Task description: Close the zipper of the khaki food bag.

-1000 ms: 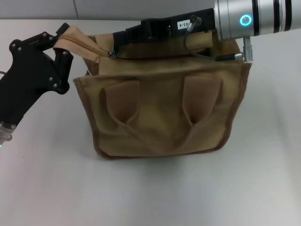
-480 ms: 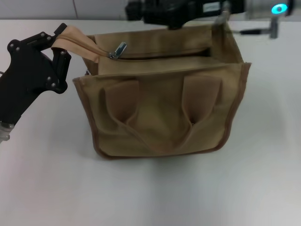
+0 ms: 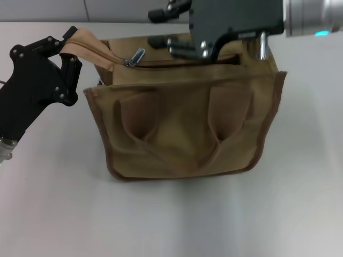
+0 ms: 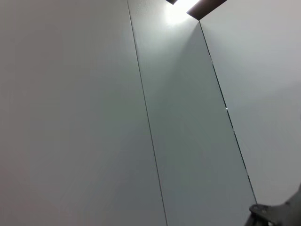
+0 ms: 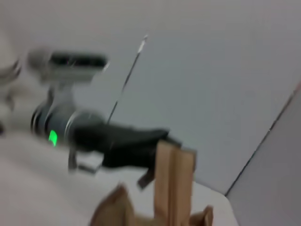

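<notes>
From the head, the bag [image 3: 185, 123] stands on the white table [image 3: 171, 219], and the left gripper [image 3: 68, 49] is pinched tight on the tail of the zipper [image 3: 88, 49], whose silver slider sits near that end. The right gripper [image 3: 167, 27] hangs over the bag's top with its fingers apart. The left wrist view shows only a plain wall, and the right wrist view shows the tail [image 5: 173, 183] standing up in the left gripper [image 5: 162, 148].

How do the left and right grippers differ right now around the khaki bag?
The left gripper is shut on the zipper's fabric tail at the khaki bag's left end; the right gripper holds nothing, its fingers open. The left sits beside the bag near the height of its top; the right hangs above the bag's top, right of the silver slider. Both are black.
</notes>
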You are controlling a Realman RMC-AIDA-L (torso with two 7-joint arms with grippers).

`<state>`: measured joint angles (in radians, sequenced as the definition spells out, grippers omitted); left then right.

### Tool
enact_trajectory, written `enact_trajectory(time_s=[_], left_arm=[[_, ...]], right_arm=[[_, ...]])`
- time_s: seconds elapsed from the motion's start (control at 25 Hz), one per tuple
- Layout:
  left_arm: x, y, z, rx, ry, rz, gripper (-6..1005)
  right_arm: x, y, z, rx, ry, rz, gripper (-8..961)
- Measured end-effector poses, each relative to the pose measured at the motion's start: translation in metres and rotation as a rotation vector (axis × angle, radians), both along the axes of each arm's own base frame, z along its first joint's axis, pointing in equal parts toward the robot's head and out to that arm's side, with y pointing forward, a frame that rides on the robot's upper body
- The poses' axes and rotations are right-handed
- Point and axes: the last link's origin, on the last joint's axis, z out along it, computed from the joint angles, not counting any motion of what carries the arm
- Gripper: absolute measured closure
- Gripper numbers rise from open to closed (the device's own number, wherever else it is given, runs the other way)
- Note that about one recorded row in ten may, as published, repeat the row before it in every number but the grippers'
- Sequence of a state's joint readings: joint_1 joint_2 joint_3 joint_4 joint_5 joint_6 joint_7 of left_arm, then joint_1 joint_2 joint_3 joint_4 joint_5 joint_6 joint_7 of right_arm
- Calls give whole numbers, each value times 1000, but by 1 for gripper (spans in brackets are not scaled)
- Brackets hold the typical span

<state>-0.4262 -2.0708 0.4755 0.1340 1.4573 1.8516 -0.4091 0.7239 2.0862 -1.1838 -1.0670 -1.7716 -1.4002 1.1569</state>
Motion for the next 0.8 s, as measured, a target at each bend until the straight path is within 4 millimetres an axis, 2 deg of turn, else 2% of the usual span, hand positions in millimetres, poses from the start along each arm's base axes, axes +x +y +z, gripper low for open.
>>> enact_trajectory(time_s=[0.12,0.4,0.8], left_arm=[[0,1,0,-8,-5,4,956],[1,1,0,-19,-14,0,956],[3,-2,-1,-49,-37,-16,955]], right_arm=[[3,-1,-8,66,-38,80,623],[9,-13,-43,243,-141,292,626],[3,-21,-60,315,-99,385,629]])
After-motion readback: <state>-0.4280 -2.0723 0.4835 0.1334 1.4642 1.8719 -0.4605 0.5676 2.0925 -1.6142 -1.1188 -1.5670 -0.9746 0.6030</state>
